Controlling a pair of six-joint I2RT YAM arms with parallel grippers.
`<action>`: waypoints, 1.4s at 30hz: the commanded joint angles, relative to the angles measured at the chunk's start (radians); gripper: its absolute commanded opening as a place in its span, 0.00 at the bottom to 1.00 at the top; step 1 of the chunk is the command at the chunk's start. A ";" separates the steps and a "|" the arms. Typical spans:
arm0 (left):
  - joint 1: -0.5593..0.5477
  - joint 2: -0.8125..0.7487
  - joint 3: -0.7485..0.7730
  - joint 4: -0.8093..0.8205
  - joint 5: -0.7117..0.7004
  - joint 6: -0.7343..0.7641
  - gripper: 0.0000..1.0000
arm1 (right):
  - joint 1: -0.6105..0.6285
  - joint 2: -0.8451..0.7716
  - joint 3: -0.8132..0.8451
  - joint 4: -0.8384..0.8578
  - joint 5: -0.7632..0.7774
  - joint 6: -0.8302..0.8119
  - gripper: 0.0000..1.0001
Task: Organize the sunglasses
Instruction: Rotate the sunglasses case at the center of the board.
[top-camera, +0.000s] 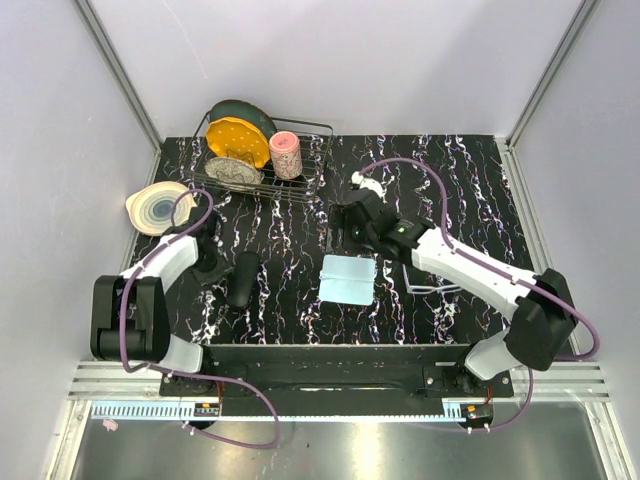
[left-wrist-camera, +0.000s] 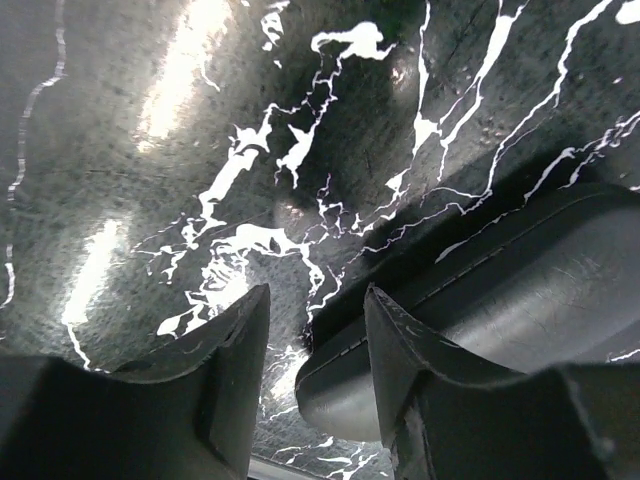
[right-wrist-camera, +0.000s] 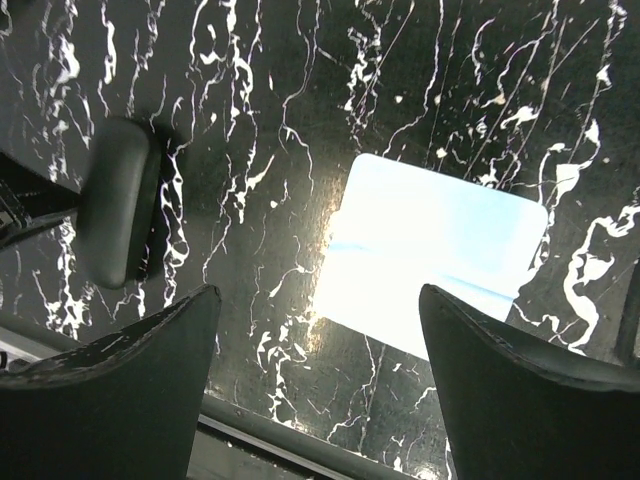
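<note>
Table (top-camera: 480, 190): sunglasses (top-camera: 432, 289) apart from right fingers (right-wrist-camera: 120, 400)

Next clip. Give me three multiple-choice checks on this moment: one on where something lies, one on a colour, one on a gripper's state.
1. Where does the light-blue cloth lie?
A) in the dish rack
B) between the black case and the sunglasses
C) on top of the case

2. What colour is the cup in the rack?
A) green
B) black
C) pink

3. How is the right gripper?
A) open and empty
B) shut on the cloth
C) shut on the sunglasses

Answers:
1 B: the top view shows it flat between the two.
2 C: it stands pink in the rack.
3 A: in its wrist view the jaws stand wide apart with nothing between them.
</note>
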 joint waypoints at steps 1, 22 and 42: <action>0.002 0.025 -0.010 0.068 0.060 -0.011 0.47 | 0.046 0.049 0.044 0.023 0.069 0.015 0.86; 0.001 -0.237 -0.141 0.068 0.088 -0.037 0.44 | 0.195 0.414 0.271 0.181 -0.200 -0.293 0.99; 0.010 -0.278 -0.176 0.078 0.135 -0.060 0.20 | 0.192 0.624 0.457 0.071 -0.006 -0.301 0.72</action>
